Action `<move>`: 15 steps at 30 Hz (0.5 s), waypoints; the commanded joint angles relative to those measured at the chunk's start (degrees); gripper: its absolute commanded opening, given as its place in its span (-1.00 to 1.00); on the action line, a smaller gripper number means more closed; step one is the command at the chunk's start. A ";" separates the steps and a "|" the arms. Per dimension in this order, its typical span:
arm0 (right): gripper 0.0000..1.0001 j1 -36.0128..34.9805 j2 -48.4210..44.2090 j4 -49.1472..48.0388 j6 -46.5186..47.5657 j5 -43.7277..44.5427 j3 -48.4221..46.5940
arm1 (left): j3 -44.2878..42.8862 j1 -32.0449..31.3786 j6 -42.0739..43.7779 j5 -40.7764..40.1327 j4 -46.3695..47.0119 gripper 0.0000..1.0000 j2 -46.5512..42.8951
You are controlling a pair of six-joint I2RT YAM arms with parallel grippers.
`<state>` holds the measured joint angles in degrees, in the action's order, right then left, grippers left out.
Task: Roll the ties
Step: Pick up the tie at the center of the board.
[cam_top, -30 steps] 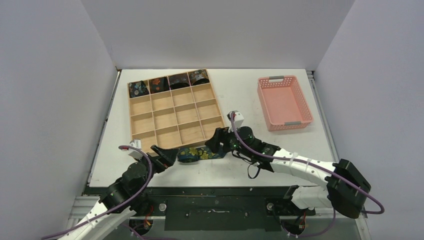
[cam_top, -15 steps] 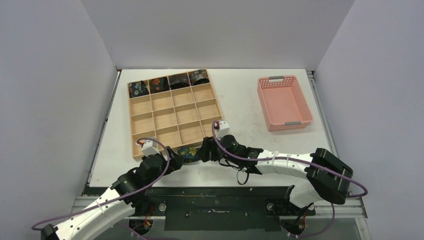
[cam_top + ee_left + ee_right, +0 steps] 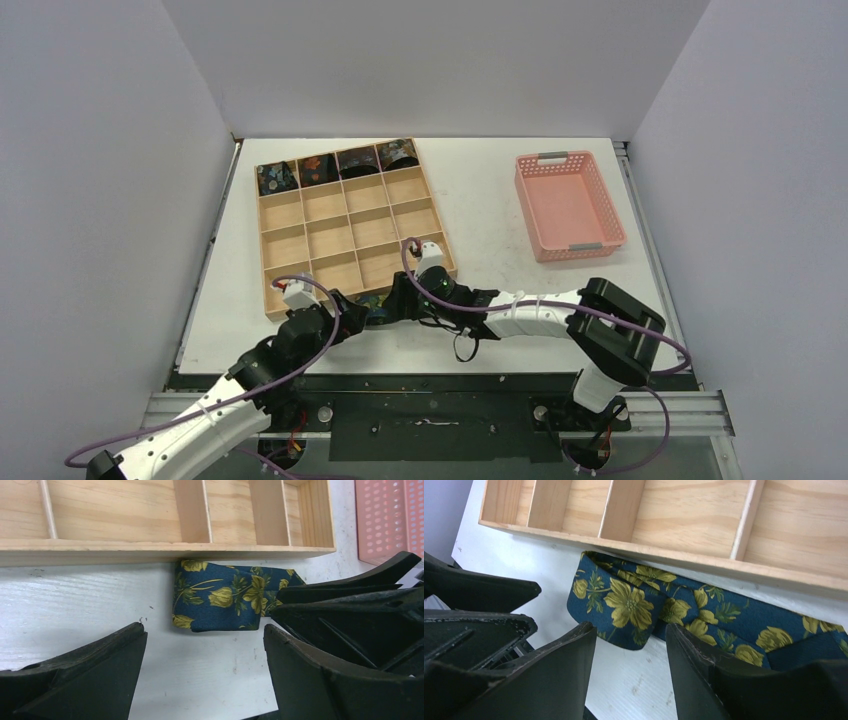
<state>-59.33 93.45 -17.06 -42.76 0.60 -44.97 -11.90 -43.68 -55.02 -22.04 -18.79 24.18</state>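
Observation:
A navy tie with yellow flowers [image 3: 225,596] lies folded flat on the white table against the near wall of the wooden tray [image 3: 150,550]. It also shows in the right wrist view [image 3: 659,607] and, mostly hidden, in the top view [image 3: 376,312]. My left gripper [image 3: 205,632] is open and empty, just in front of the tie. My right gripper [image 3: 630,630] is open, its fingertips [image 3: 684,640] at the tie's near edge. In the top view both grippers, left [image 3: 352,310] and right [image 3: 392,305], meet over the tie. Several rolled ties [image 3: 340,165] fill the tray's far row.
The wooden divided tray [image 3: 350,232] stands just beyond the grippers. A pink plastic basket [image 3: 568,205] sits at the far right. The right gripper's fingers crowd the right side of the left wrist view [image 3: 350,610].
Both arms have closed in on the tie from either side. The right gripper has slid left along the tray's near wall, and the stretched tie is now mostly hidden under it in the top view.

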 commanded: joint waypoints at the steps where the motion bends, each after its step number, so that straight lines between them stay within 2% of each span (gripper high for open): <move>1: 0.04 -0.04 1.75 -1.81 -0.70 -0.07 -2.99 | 1.11 2.44 0.66 2.48 5.25 0.69 -0.03; 15: -0.06 2.58 5.15 -1.25 -1.14 0.32 0.43 | 4.91 6.21 3.20 10.46 15.16 0.68 4.80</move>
<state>-57.69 98.17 -16.80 -43.46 0.54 -45.87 -7.14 -38.26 -53.32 -14.66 -10.59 27.53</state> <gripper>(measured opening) 0.476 0.843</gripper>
